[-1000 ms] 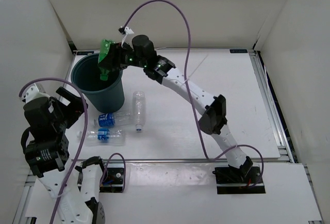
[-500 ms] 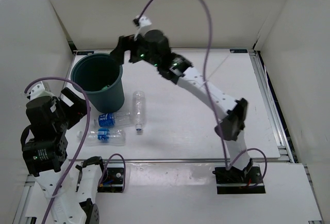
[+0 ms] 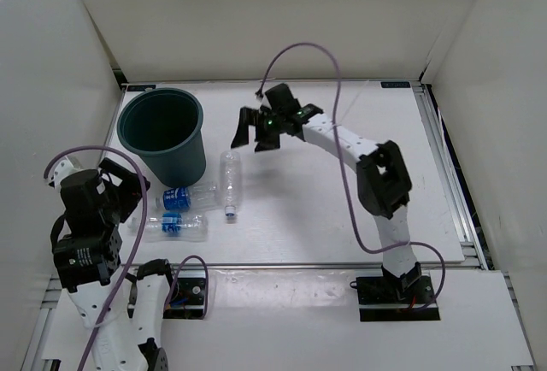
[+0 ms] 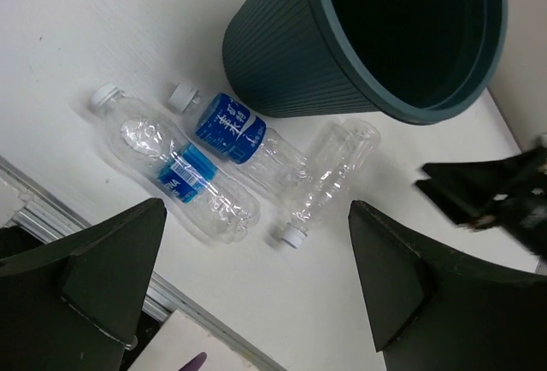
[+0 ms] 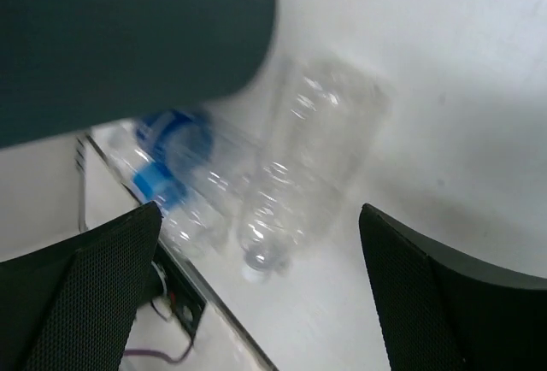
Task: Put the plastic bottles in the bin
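Right gripper (image 3: pixel 253 135), fingers spread and empty, hovers nearest the plain clear bottle (image 3: pixel 229 179), which lies lengthwise below and between them.

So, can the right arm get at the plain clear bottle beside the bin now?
Probably yes. The right gripper hangs open close to the plain clear bottle, nothing lies between them, and the bin stands off to one side.

tool (image 5: pixel 259 217) spread, empty | clear bottle (image 5: pixel 299 166) lying beside bin (image 5: pixel 128 38) | blue-label bottles (image 5: pixel 175 144) next to it, blurred
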